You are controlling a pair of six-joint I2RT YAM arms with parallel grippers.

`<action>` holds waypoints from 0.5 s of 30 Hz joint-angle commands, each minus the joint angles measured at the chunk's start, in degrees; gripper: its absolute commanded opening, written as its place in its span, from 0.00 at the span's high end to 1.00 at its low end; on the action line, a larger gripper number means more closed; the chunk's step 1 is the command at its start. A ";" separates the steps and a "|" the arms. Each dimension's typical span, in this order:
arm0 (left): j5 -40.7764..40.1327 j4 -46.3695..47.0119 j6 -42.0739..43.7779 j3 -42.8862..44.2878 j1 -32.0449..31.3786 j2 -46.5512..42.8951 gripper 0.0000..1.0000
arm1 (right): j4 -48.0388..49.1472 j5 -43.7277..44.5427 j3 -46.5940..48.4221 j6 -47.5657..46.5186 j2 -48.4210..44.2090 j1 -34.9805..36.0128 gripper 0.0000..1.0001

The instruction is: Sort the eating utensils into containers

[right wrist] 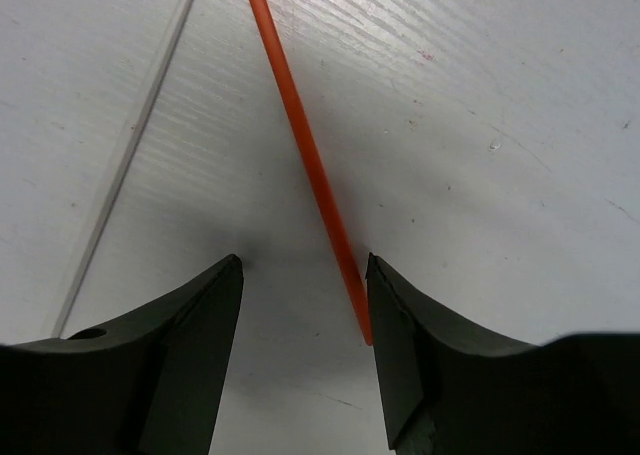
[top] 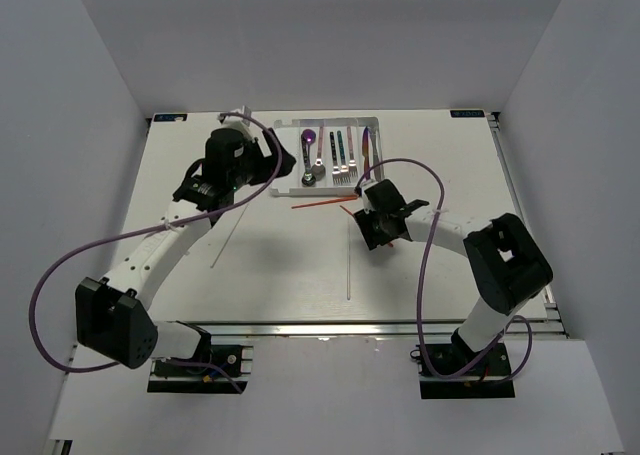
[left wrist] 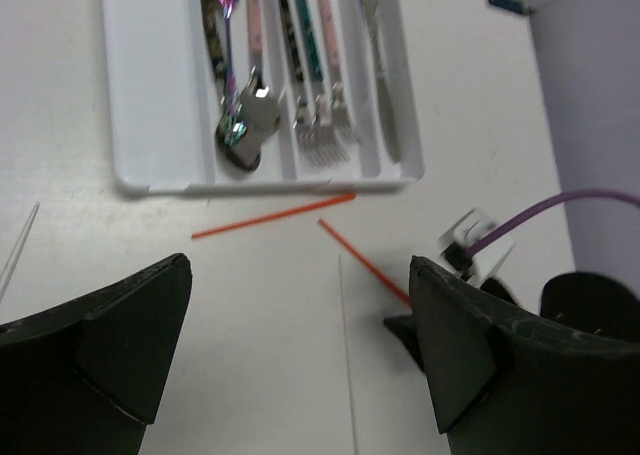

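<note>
Worktop (top: 450, 265), read left to right.

- A white chopstick (top: 225, 240) lies loose toward the left edge, slanted, with nothing near it.
- Left hand (top: 283, 167): hangs just beside the tray's left side. Fingers spread wide and holding nothing in the left wrist view.
- Tray (left wrist: 150, 105): sits against the far edge, about midway along it. It holds spoons (left wrist: 245, 115), forks (left wrist: 320, 125) and a knife (left wrist: 380, 85), each kind in its own long compartment. The wide left compartment shows nothing in it.
- Two orange chopsticks lie on the worktop just near of the tray: the first orange chopstick (top: 318, 203), then the second orange chopstick (right wrist: 310, 165).
- A second white chopstick (top: 348, 265) lies mid-worktop.
- Right hand (right wrist: 300, 345): low over the near tip of the second orange chopstick. Fingers are moderately apart and not clamped. The tip sits off-centre, against or just beside the right-side finger (right wrist: 410, 365); contact cannot be settled.

Risks, as I judge them:
- Closing now may nudge or roll the stick rather than centre it.
- A pinch at the very tip would let the long free end droop or swing on lifting.
- The stick lies flat and thin, so the fingertips could scrape the worktop or close above it.
- With the left hand parked beside the tray, delivery by the right hand risks the arms crowding each other.
</note>
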 commanded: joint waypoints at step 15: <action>1.93 -11.91 4.67 -6.95 0.07 -9.57 0.02 | -7.31 -3.48 1.93 -2.77 6.54 -7.01 0.80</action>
